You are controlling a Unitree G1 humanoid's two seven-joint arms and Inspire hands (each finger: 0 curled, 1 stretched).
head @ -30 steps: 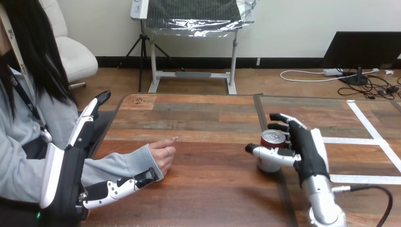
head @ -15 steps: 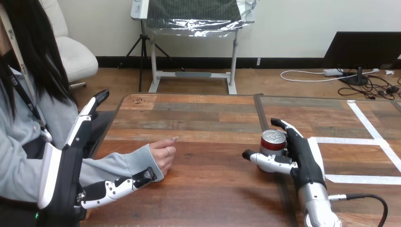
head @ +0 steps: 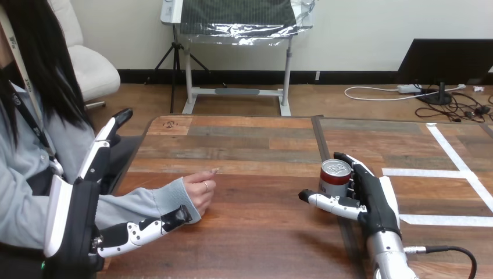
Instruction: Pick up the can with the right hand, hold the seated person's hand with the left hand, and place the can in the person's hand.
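A red-topped can (head: 335, 177) stands upright on the wooden table (head: 256, 145), right of the middle. My right hand (head: 375, 200) is open around it: the fingers (head: 356, 167) lie along its right side and the thumb (head: 325, 201) reaches left across the front of its base. The person's hand (head: 200, 189) rests loosely curled on the table at the left. My left hand (head: 72, 224) is open beside the person's forearm, its fingers (head: 107, 142) pointing straight away. Its thumb (head: 145, 228) lies along the near side of the grey sleeve, with the tip at the cuff.
White tape lines (head: 447, 174) mark the table's right part. A dark seam (head: 318, 139) runs from front to back under the can. The person sits close against the table's left edge.
My right hand has sunk slightly lower, so the thumb has moved from the can's middle to its base. The can and the person's hand stay put; my left hand barely shifted.
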